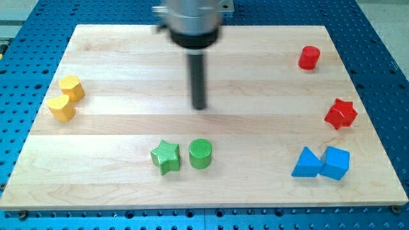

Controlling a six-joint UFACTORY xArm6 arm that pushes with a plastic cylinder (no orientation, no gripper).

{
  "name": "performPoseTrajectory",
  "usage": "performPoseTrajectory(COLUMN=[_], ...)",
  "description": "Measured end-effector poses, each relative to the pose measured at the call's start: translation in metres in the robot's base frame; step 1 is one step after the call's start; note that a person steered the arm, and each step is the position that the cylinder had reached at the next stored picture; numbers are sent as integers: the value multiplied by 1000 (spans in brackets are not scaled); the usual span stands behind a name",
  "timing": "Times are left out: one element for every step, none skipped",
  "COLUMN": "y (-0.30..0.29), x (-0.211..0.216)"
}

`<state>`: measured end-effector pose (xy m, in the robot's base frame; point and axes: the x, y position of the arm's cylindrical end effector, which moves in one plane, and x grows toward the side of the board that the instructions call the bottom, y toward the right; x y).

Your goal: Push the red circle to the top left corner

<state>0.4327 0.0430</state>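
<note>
The red circle (308, 57) is a small red cylinder near the view's top right corner of the wooden board (128, 70). My tip (200, 107) is the lower end of the dark rod, near the board's middle, far to the left of the red circle and a little lower. It touches no block. A red star (340, 114) lies at the right edge, below the red circle.
A green star (166, 157) and a green cylinder (200, 154) sit side by side below my tip. Two yellow blocks (67, 97) lie at the left edge. A blue triangle (307, 163) and a blue cube (335, 162) sit at the bottom right.
</note>
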Motion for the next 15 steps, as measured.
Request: performPoseTrajectory(y=[146, 217, 234, 173, 37, -93, -208, -202, -199, -253, -268, -267, -190, -61, 81], x=[-18, -58, -105, -120, -122, -152, -181, -128, -101, -113, -145, -148, -129, -127, -121])
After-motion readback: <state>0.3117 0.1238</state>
